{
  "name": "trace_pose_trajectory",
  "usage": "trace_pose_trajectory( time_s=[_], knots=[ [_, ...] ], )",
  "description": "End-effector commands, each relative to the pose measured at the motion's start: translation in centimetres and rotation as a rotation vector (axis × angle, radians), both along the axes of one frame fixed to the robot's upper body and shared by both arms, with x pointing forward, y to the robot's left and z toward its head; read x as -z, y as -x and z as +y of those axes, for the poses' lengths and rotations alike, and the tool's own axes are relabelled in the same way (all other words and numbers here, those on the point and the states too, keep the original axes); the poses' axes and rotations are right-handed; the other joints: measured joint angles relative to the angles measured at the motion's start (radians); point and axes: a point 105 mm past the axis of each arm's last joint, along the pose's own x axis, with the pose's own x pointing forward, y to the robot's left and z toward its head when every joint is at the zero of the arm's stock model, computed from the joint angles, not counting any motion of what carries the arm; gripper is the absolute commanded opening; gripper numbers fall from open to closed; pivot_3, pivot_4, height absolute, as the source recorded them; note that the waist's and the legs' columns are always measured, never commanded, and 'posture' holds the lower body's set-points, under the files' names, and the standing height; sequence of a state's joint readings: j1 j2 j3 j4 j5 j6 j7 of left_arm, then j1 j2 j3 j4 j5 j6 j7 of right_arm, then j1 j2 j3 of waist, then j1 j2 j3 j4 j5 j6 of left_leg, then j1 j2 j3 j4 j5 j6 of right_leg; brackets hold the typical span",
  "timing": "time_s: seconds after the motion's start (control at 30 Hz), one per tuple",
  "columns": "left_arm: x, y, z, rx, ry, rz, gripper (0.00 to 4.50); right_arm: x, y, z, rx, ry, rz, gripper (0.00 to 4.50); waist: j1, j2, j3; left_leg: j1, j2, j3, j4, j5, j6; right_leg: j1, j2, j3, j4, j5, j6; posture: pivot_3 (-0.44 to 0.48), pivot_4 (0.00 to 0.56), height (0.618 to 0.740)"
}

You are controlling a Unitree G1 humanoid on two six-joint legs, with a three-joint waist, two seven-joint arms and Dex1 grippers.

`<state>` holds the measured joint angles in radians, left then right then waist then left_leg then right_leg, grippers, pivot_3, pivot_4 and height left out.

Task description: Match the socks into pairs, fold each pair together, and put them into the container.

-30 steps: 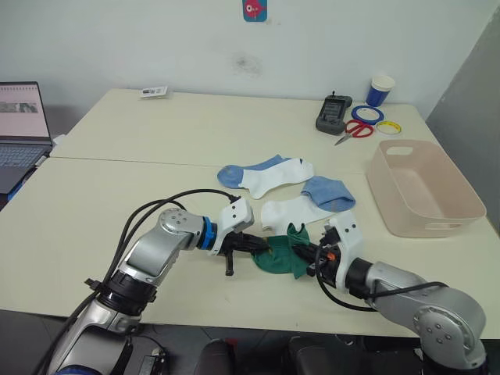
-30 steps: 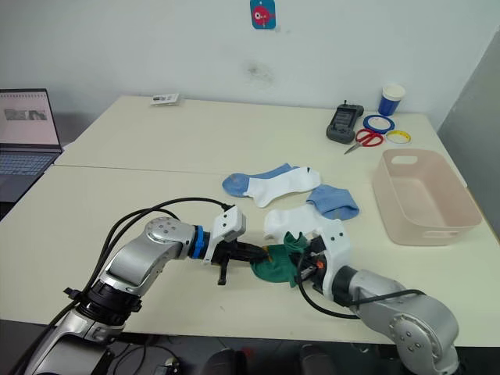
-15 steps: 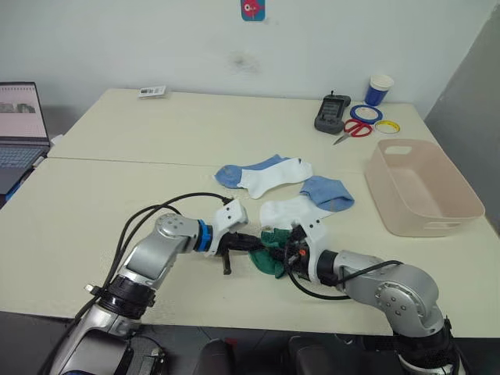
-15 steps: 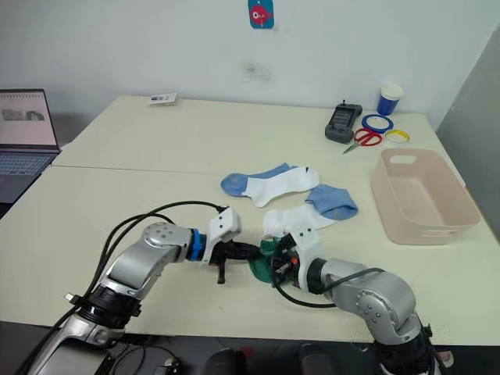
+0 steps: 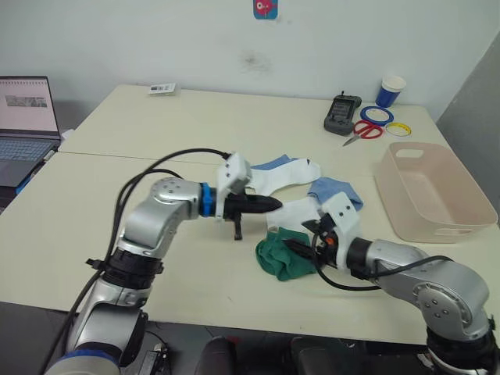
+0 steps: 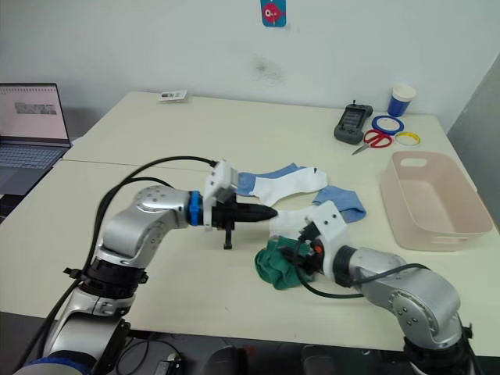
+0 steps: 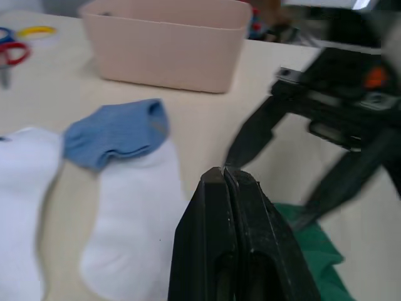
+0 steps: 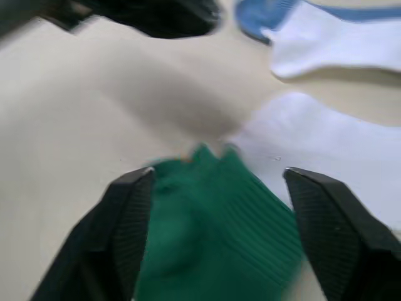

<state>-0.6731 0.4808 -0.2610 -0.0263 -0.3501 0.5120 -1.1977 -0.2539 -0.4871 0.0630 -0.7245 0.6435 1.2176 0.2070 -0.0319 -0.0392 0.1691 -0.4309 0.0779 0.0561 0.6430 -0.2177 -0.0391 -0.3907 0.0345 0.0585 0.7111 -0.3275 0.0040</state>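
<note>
The dark green socks [image 5: 280,259] lie bunched in one heap on the table near the front edge. My right gripper [image 5: 301,251] is open right at the heap's right side, and its wrist view has the green fabric [image 8: 219,219] between the spread fingers [image 8: 128,219]. My left gripper [image 5: 269,205] is shut on nothing and hovers above and to the left of the heap. Two white socks and two light-blue ones lie behind, one [image 5: 291,173] of each farther back and one [image 5: 301,211] of each next to the heap. The pale pink container [image 5: 433,191] stands empty at the right.
A laptop [image 5: 23,117] sits at the far left. At the back right are a black device [image 5: 340,116], red scissors [image 5: 361,129], tape rings [image 5: 384,116] and a blue-and-white cup [image 5: 391,86]. A small card [image 5: 162,88] lies at the back edge.
My left gripper has lifted up and away from the green heap. The right gripper has drawn back to the heap's right side. The head camera has shifted.
</note>
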Motion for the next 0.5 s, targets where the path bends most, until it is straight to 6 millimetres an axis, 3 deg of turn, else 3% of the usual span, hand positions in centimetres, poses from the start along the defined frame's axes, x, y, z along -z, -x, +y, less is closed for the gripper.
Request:
trace_pose_trajectory(
  time_s=[0.03,0.2,0.37,0.5],
  knots=[
    [1.3,-0.3,-1.5,0.037,-0.064,-0.040,0.00,0.0,0.0,0.9,-0.031,-0.015,-0.040,1.90,-0.003,0.000,0.000,0.000,0.000,0.000,0.000,0.000,0.000,0.000,0.000,0.000,0.000,0.000,0.000,0.000,0.150,0.725],
    [4.7,-1.4,-1.7,0.008,-0.171,-0.028,0.00,2.2,0.2,2.0,-0.052,0.020,-0.016,0.12,-0.012,0.000,0.000,0.001,0.000,-0.001,0.000,0.000,0.000,-0.001,0.006,0.001,0.002,0.000,0.000,0.000,0.150,0.725],
    [7.8,-2.2,0.2,-0.050,-0.295,-0.019,0.00,4.2,1.3,1.4,-0.071,0.075,0.041,0.05,-0.009,0.000,0.000,0.001,0.001,0.000,0.001,0.000,0.000,-0.001,0.006,0.002,0.002,0.000,0.000,0.000,0.150,0.725],
    [8.6,-2.6,1.4,-0.072,-0.334,-0.028,0.00,4.6,2.2,0.8,-0.089,0.098,0.057,0.05,-0.008,0.000,0.000,0.000,0.002,0.000,0.001,0.000,0.000,0.000,0.004,0.002,0.002,0.000,0.000,0.000,0.150,0.725]
  ],
)
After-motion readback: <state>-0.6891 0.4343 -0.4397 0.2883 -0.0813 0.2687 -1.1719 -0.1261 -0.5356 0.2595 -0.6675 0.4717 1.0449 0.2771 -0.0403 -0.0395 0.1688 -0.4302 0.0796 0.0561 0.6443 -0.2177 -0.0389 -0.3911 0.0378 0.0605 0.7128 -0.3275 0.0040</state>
